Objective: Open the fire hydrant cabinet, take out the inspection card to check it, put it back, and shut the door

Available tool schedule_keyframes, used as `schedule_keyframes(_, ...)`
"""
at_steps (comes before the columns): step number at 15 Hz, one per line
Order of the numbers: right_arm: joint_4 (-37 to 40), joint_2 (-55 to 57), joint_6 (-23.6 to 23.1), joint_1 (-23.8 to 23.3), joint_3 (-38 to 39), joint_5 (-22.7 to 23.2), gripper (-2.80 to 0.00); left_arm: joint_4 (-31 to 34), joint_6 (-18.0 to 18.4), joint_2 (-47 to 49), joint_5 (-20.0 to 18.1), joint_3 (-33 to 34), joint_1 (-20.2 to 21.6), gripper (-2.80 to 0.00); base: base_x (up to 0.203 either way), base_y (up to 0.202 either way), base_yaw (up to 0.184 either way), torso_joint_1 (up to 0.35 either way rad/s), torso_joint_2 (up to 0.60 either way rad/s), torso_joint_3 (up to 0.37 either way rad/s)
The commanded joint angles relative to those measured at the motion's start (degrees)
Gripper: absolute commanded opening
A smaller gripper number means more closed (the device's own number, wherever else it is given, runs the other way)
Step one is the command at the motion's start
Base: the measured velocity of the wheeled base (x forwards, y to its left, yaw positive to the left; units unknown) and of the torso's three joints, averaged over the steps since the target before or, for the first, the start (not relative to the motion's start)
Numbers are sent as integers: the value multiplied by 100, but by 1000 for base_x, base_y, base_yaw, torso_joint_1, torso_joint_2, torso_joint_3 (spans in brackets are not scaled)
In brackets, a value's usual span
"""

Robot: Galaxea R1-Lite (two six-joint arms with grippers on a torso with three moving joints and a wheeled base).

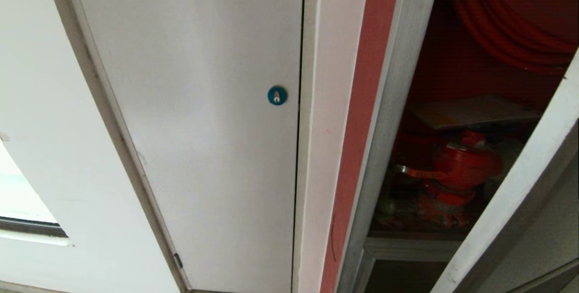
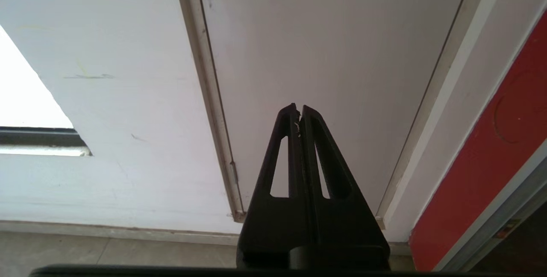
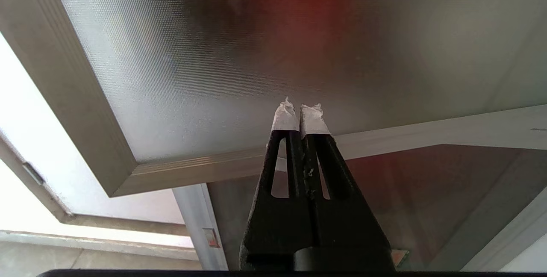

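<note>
Only part of the fire hydrant cabinet (image 1: 407, 103) shows in the head view: its silver frame, red interior, a cut-off arc of red hose reel (image 1: 511, 17) and the red valve (image 1: 461, 166) low in shadow. The inspection card (image 1: 475, 111) lies flat above the valve, dim and hard to read. The door (image 1: 533, 184) stands ajar, only its pale edge crossing the right corner; its frosted glass fills the right wrist view. Neither arm appears in the head view. The left gripper (image 2: 299, 110), jaws pressed together and empty, faces the white panel (image 1: 203, 103) with its blue lock (image 1: 277, 95). The right gripper (image 3: 299, 108), jaws likewise closed on nothing, points at the door glass.
</note>
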Motion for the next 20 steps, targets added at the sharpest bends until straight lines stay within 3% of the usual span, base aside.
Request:
schedule_keyframes(1,-5,9,1,3,26,3,-280,-1,-5,7,0,0,0,-280,0,0,0,0,0,0)
schedule_keyframes(20,-5,1,1,3,26,3,-280,0,-5,7,0,0,0,-280,0,0,0,0,0,0)
